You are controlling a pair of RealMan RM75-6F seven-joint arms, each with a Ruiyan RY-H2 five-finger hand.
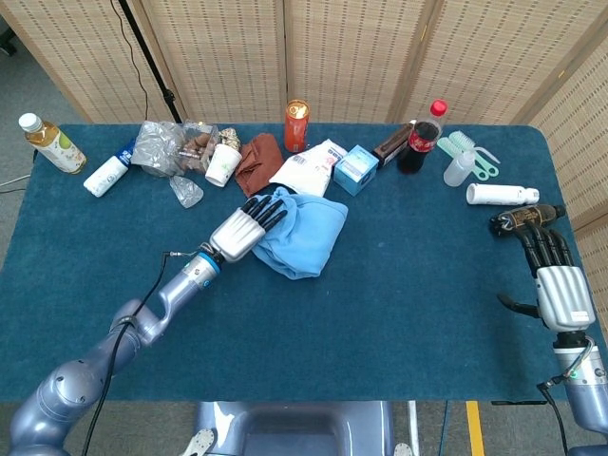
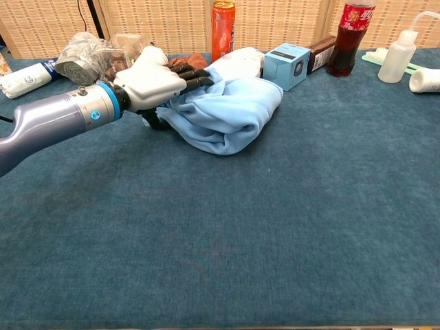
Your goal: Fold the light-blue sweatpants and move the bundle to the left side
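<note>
1. Head view: the soft light-blue sweatpants (image 1: 302, 233) lie bunched in a bundle on the dark blue table (image 1: 399, 304), a little left of the middle and near the back edge.
2. The left hand (image 1: 249, 228) rests on the left side of the bundle. Its dark fingers (image 1: 270, 211) lie on top of the cloth. I cannot tell if they grip it.
3. The right hand (image 1: 551, 271) is well apart, near the right edge of the table. Its fingers are straight and a little apart, and it holds nothing.
4. Along the back edge stand an orange can (image 1: 297, 125), a small blue box (image 1: 356, 169) and a dark cola bottle with a red cap (image 1: 422, 137).
5. Chest view: the left hand (image 2: 155, 84) lies across the left end of the sweatpants (image 2: 230, 113). The thumb is tucked low against the cloth.
6. The right hand does not show in this view.
7. The can (image 2: 223, 29), the box (image 2: 286, 64) and the cola bottle (image 2: 348, 34) stand behind the bundle.
</note>
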